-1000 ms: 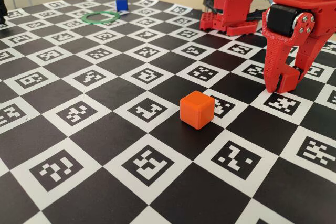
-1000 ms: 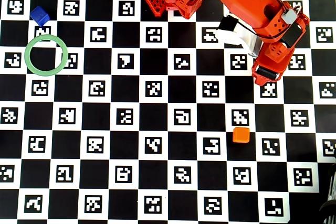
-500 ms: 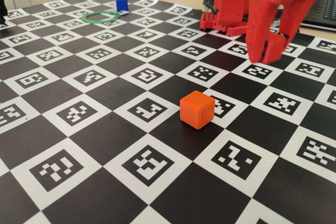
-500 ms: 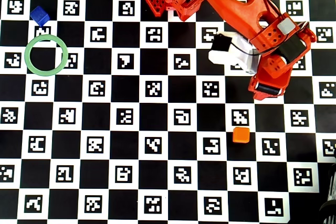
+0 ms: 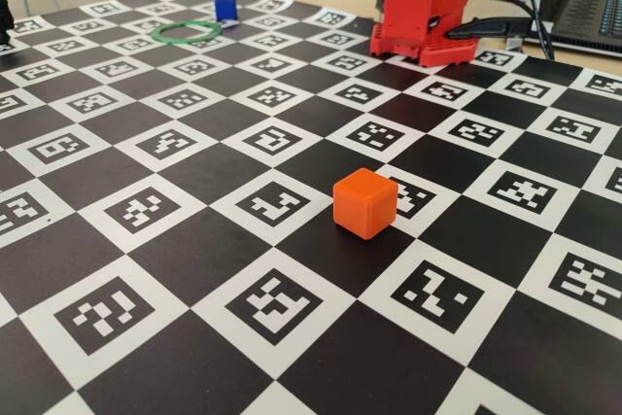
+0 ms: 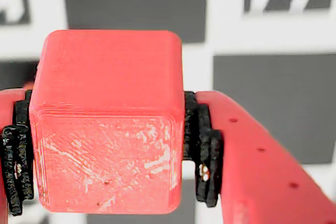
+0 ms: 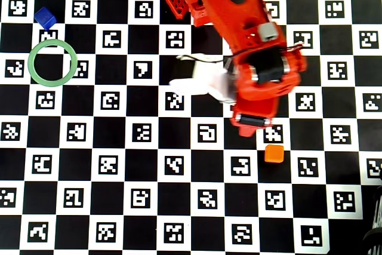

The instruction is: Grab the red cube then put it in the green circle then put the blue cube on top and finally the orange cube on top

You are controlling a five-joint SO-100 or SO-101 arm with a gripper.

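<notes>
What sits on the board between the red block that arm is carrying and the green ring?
Nothing visible: the squares between the gripper, shut on the red cube, and the green circle lie bare. The blue cube sits just beyond the ring.

— What carries everything?
— A checkerboard mat [image 7: 119, 141] of black squares and white squares printed with coded markers.
— What lies on it?
— The orange cube [image 7: 274, 153], alone near the right in the overhead view; far left, the empty green circle [image 7: 52, 62] with the blue cube [image 7: 45, 17] just beyond it; the arm's red base [image 5: 420, 5] at the far edge
</notes>
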